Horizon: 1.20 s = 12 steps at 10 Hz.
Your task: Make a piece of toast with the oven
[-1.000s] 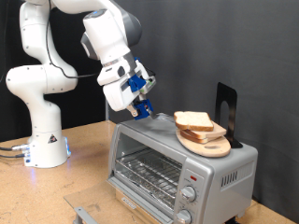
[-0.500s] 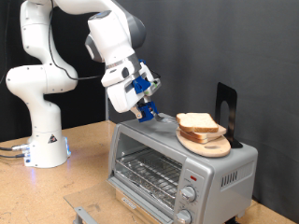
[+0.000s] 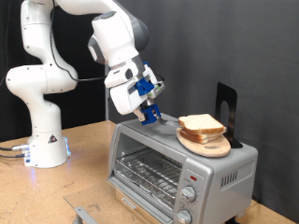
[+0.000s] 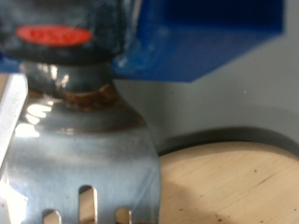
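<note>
Hovering above the top of the toaster oven (image 3: 177, 163), the claw (image 3: 149, 116) sits near the middle of that top panel, just to the exterior view's left of the round wooden board (image 3: 207, 143). Blue fingers (image 3: 142, 89) point down and toward the exterior view's right. A metal spatula (image 4: 79, 140) with slots in its blade fills the wrist view, its neck running up between the blue finger parts, so the claw appears pinched on the spatula's handle; the contact itself is blurred, and this reading is probable, not certain. In the exterior view the spatula's blade (image 3: 168, 120) shows as a thin grey edge lying low over the oven top, reaching toward the board.

The piece of toast (image 3: 200, 124) lies on the wooden board, which rests on the oven top toward the exterior view's right end. More than one slice appears stacked there; the top one is pale with a tan crust. A dark upright stand (image 3: 225, 107) rises behind the board. In the wrist view the board's pale curved rim (image 4: 234, 182) lies just beyond the spatula blade.

The oven door is open, its wire rack visible inside, with round knobs (image 3: 190, 196) at the exterior view's right of its front. The oven stands on a wooden surface (image 3: 84, 168), with the arm's white base (image 3: 45, 140) at the exterior view's left.
</note>
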{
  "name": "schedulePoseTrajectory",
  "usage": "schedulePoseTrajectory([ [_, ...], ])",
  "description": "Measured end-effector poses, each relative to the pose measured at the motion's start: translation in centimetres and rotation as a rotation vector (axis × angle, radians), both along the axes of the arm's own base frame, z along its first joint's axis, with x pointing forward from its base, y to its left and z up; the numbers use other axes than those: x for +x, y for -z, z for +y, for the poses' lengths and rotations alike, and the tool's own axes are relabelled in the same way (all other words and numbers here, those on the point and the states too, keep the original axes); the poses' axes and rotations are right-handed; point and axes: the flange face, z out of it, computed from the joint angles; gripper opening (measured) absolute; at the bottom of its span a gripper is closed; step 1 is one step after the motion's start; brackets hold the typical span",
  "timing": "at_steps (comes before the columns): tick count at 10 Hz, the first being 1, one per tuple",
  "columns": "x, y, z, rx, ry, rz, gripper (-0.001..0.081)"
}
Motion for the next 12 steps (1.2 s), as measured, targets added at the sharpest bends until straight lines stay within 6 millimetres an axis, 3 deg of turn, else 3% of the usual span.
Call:
schedulePoseTrajectory([
  [6,0.4,-0.8,1.5,-0.016,-0.051,0.142,0.0498],
  [12,0.5,-1.2,1.7,-0.021,-0.061,0.157,0.0498],
])
